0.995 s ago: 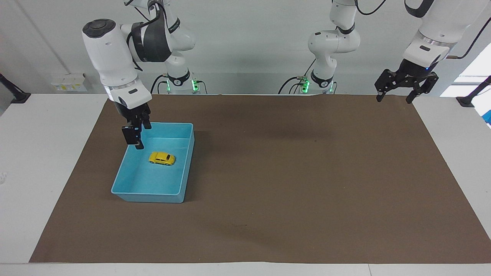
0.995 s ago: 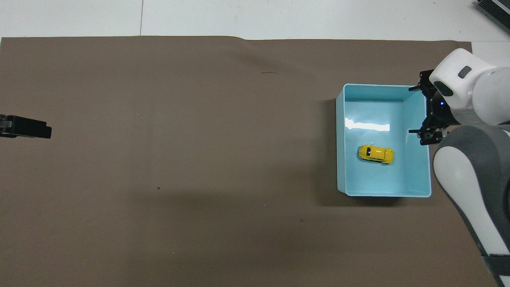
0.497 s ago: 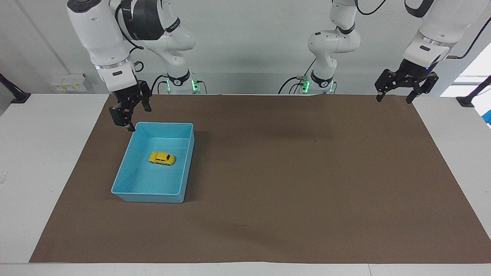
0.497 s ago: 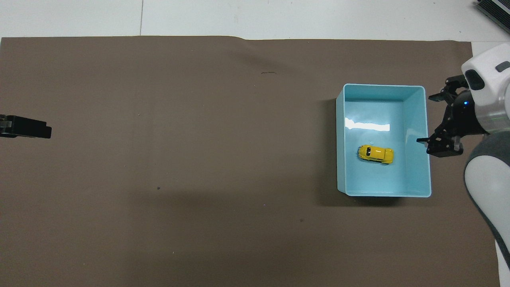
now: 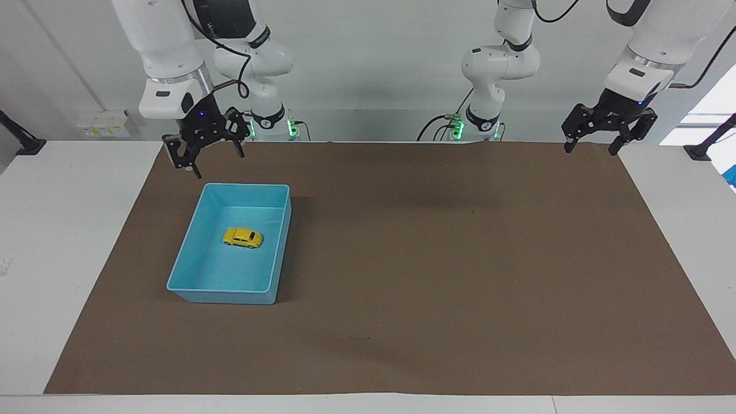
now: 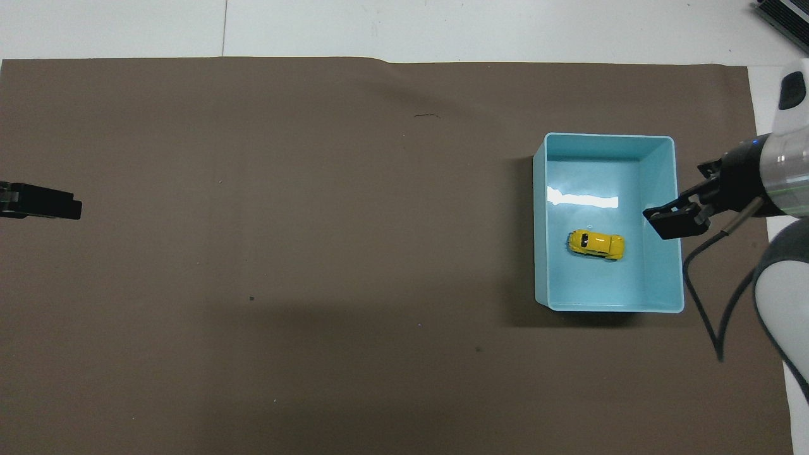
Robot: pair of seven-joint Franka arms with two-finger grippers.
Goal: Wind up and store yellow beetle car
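The yellow beetle car (image 5: pixel 242 237) sits inside the light-blue bin (image 5: pixel 187 259) — storing looks done. The right gripper (image 5: pixel 210 158) hangs spread and empty above the bin's edge; the left gripper (image 5: pixel 594 144) waits, spread.

Yellow beetle car (image 5: pixel 242 237) sat in light-blue bin (image 5: pixel 190 260); right gripper (image 5: pixel 211 161) empty and spread above mat (image 5: pixel 437 259), left gripper (image 5: pixel 591 146) likewise.
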